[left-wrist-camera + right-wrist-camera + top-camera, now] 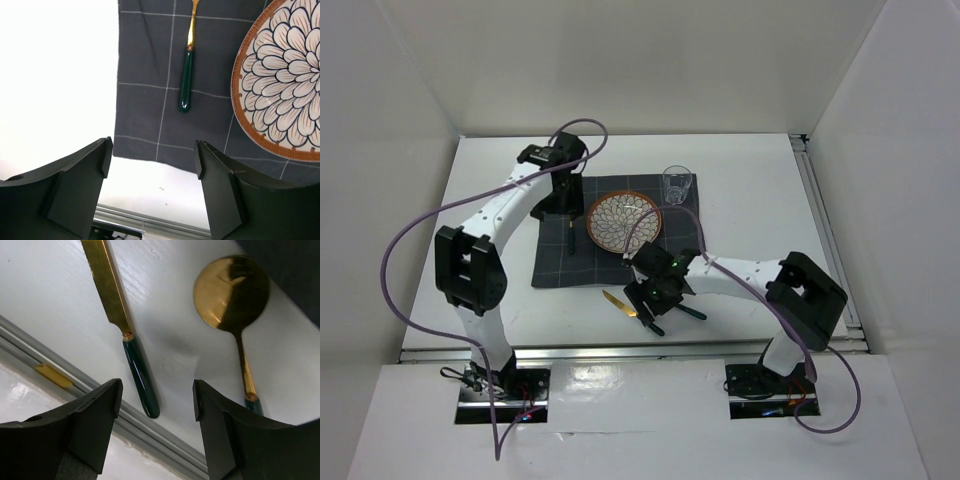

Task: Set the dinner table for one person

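While the right gripper (pixel 156 426) hovers empty, jaws parted, the knife (pixel 128 337) lies just under it on the dinner table (pixel 750 200), near of the placemat (pixel 555 265), handle pointing in between the jaws.

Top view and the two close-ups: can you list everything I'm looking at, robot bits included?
dinner table: one, white with silver rails, under everything
placemat: one, dark grey checked, mid-table
plate: one, white floral with brown rim, on the placemat
glass: one, clear, at the placemat's far right corner
green-handled utensil: one, gold neck, on the placemat left of the plate; head out of view
knife: one, gold blade, green handle, on bare table by the near rail
spoon: one, gold, green handle, beside the knife
left gripper: one, black, open, above the placemat's edge
right gripper: one, black, open, above the knife's handle
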Action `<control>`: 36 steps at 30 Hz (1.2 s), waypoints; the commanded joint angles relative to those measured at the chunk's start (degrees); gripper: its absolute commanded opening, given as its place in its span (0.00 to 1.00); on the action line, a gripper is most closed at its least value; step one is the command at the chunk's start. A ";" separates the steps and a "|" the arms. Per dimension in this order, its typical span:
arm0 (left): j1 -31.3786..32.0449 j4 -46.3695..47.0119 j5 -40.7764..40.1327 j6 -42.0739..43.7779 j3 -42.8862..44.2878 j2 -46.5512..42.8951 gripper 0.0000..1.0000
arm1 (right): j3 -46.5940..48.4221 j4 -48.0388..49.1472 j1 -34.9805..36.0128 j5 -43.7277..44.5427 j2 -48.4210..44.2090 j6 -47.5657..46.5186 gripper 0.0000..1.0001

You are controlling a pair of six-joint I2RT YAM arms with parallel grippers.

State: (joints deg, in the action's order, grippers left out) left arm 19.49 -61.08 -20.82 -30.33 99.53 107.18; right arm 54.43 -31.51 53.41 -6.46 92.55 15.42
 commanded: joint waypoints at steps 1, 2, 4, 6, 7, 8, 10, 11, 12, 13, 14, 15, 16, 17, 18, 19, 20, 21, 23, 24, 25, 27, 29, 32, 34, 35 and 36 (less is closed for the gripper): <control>-0.94 -2.64 -0.28 -1.67 -0.03 -3.28 0.84 | 0.32 4.08 1.96 0.75 2.54 1.02 0.70; -0.94 -2.64 -0.28 -2.27 -0.03 -3.29 0.84 | 0.32 4.08 2.92 1.27 3.15 1.02 0.66; -1.56 -2.64 -0.28 -2.98 -0.03 -4.78 0.84 | 0.32 4.08 3.63 1.88 4.21 1.54 0.62; -2.08 -2.12 0.43 -2.98 -0.03 -5.48 0.84 | 0.32 4.61 4.95 1.89 4.74 1.54 0.58; -2.08 -2.11 0.43 -2.98 -0.03 -6.10 0.84 | -0.20 4.61 4.95 2.41 4.74 1.54 0.55; -2.08 -2.11 1.04 -2.98 -0.03 -6.10 0.84 | -0.21 4.61 4.95 2.42 4.74 1.54 0.53; -2.61 -2.11 1.04 -2.98 -0.03 -6.10 0.84 | 0.32 3.31 4.95 2.94 4.74 1.54 0.39; -2.61 -2.11 1.04 -2.98 -0.03 -6.62 0.84 | 1.02 3.29 5.47 3.55 4.13 1.54 0.35; -2.61 -2.11 1.04 -3.51 -0.03 -6.63 0.84 | 1.02 2.42 5.48 3.56 4.13 1.54 0.26; -2.61 -2.11 1.04 -3.51 -0.03 -6.63 0.84 | 1.89 1.02 5.48 4.08 3.26 1.02 0.22; -2.61 -2.11 1.57 -3.51 -0.03 -6.63 0.83 | 3.21 0.14 6.00 4.09 2.20 1.02 0.19; -3.13 -2.11 1.57 -3.51 -0.03 -7.24 0.83 | 4.00 -0.74 6.01 4.09 0.89 0.49 0.15; -3.14 -2.11 1.57 -3.51 -0.03 -7.24 0.83 | 4.88 -2.92 6.70 4.61 0.09 0.49 0.10; -3.14 -2.11 1.57 -3.51 -0.03 -7.24 0.83 | 6.63 -4.25 6.71 4.61 -0.70 -0.21 0.08; -3.14 -2.11 1.57 -3.51 0.58 -7.24 0.83 | 7.52 -5.66 6.71 5.31 -1.58 -0.74 0.06; -3.14 -2.11 1.57 -3.51 0.58 -7.77 0.83 | 8.40 -7.24 6.71 6.36 -3.33 -0.74 0.05; -3.14 -2.11 2.09 -3.51 0.58 -7.77 0.83 | 9.19 -10.12 6.71 7.41 -4.30 -0.74 0.02; -3.66 -2.11 2.10 -3.51 1.10 -8.29 0.83 | 10.33 -11.46 6.71 8.82 -5.36 -0.74 0.01; -3.67 -2.11 2.63 -3.51 1.11 -8.30 0.83 | 10.87 -14.18 6.19 12.85 -8.34 -0.22 0.01; -4.27 -2.11 3.15 -3.51 1.11 -8.91 0.83 | 11.39 -14.89 5.31 14.27 -9.22 0.83 0.00; -4.28 -2.11 3.67 -3.51 1.11 -8.91 0.83 | 11.92 -15.42 4.17 15.24 -9.75 2.23 0.00; -4.28 -1.59 4.29 -3.51 1.11 -9.53 0.83 | 11.92 -14.38 -0.04 17.44 -11.07 3.73 0.00; -4.90 -1.59 4.30 -3.51 1.11 -10.06 0.83 | 11.92 -13.68 -6.28 17.45 -10.30 7.42 0.00; -4.90 -1.59 4.30 -3.51 0.06 -10.06 0.83 | 12.63 -9.39 -13.40 16.75 -7.75 10.68 0.00; -5.42 -0.97 4.30 -3.51 -0.74 -10.67 0.83 | 13.33 -7.00 -17.17 16.13 -5.82 11.21 0.00; -5.42 -0.97 4.30 -3.51 -1.35 -10.67 0.83 | 14.11 -5.25 -18.33 15.60 -3.46 11.21 0.00; -5.42 -0.97 4.30 -3.51 -1.35 -11.19 0.83 | 15.25 -3.49 -20.34 14.90 -0.91 10.51 0.00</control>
State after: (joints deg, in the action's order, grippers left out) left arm 14.46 -62.39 -17.10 -33.30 98.96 98.78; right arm 65.82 -41.10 35.97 8.88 87.05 24.23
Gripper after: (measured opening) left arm 0.829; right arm 0.248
